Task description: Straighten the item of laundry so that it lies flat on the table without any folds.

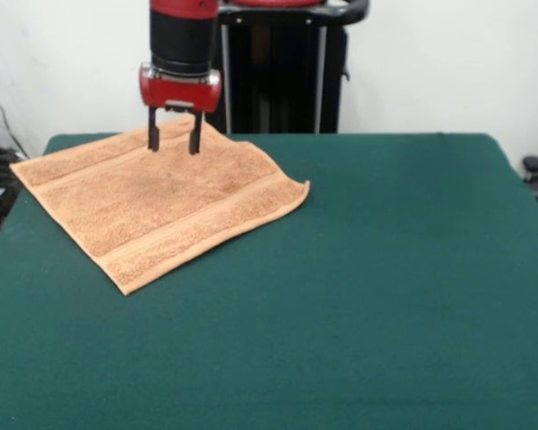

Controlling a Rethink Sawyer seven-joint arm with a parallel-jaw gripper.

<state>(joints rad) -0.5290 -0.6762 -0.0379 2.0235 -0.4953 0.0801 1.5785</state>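
light: even, bright | shadows: faint under towel (161,204) edge | focus: slightly soft

We see the towel (157,204) spread on the bench (386,296) in its far left part, turned cornerwise, one corner nearest us. The gripper (173,141) hangs over the towel's far corner, jaws apart. The bench's right half lies bare.
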